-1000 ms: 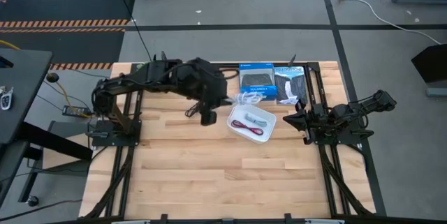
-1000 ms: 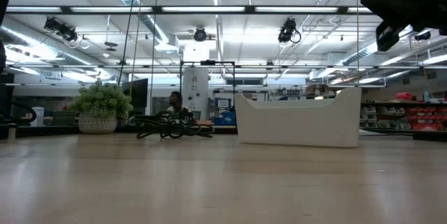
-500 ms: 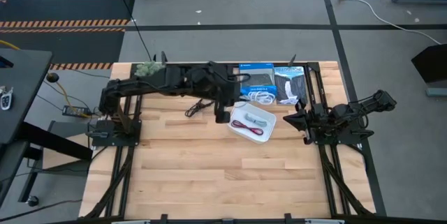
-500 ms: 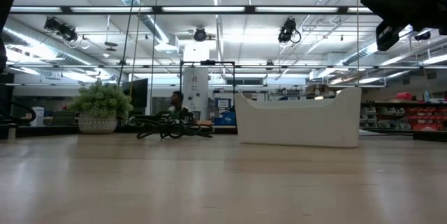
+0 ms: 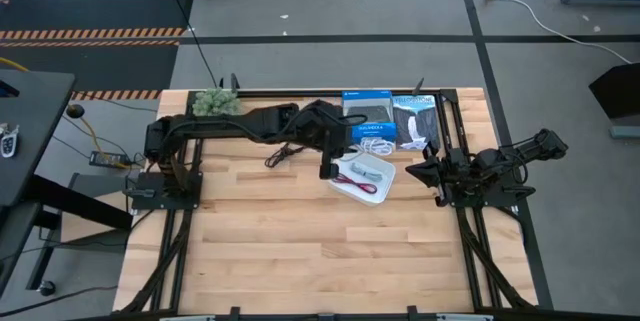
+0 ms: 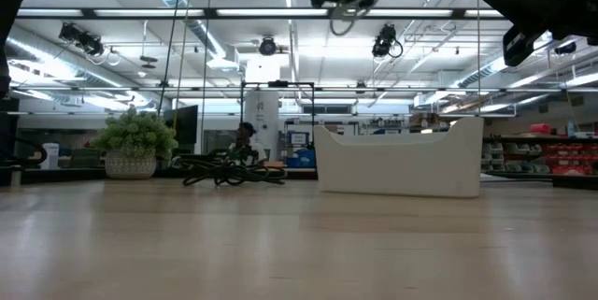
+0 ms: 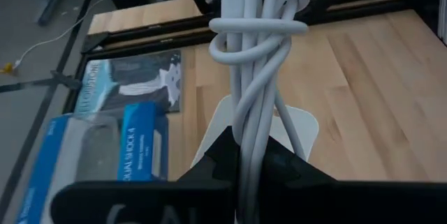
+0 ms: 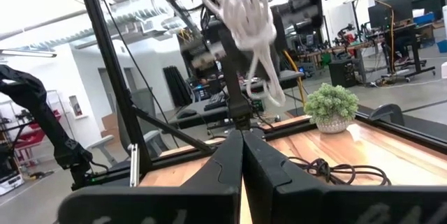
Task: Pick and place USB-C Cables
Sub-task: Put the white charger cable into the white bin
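The left gripper (image 7: 251, 172) grips the white USB-C cable (image 7: 255, 63), hanging well above the far-left edge of the white tray (image 5: 345, 187). Farther off, the right gripper (image 5: 418, 173) rests with fingers together. The left arm should centre the dangling coil over the tray before letting go.

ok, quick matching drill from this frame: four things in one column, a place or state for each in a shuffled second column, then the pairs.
Things:
1. white cable
2. dark red cable
3. black cable
4. right gripper

Places or states:
A. lying in the white tray
B. held up in the left gripper, off the table
C. parked at the table's right side, fingers shut on nothing
D. lying on the bare wood, left of the tray

Pairs: 1-B, 2-A, 3-D, 4-C
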### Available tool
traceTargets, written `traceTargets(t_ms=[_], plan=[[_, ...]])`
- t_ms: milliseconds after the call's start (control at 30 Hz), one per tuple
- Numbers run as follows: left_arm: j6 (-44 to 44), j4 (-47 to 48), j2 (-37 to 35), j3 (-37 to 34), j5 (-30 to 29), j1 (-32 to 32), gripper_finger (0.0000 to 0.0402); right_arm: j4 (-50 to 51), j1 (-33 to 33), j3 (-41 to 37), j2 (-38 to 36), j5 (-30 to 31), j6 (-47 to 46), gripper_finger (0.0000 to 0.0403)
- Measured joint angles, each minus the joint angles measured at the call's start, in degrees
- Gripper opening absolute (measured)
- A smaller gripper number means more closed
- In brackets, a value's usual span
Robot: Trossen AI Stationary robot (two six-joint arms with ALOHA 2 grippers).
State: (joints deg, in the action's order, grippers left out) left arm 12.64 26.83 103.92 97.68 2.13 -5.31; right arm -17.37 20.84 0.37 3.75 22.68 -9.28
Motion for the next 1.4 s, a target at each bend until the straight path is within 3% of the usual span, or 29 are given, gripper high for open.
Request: traceTargets(t_ms=[300,533,1133,1400], plan=[[-0.61,-16.49,0.24,-11.7,2.31,-1.02,0.0029,-0.11,0.0,0.01,0.0,0.0,0.0,0.0014],[-7.52,-21.91,5.74,-13.01,2.28,-1.28,0.0029,-0.16,0.0,-0.01,0.0,0.0,0.0,0.0014],[-10.79,-17.49,14.5,-12.43,4.35,-0.8,0.0029,-0.58,0.0,0.0,0.0,0.01,0.02,0.0014],[-7.69,-15.22,15.82,-12.47,-1.14,0.36,0.0038,-1.01,0.02,0.0,-0.01,0.05,0.0,0.0014]])
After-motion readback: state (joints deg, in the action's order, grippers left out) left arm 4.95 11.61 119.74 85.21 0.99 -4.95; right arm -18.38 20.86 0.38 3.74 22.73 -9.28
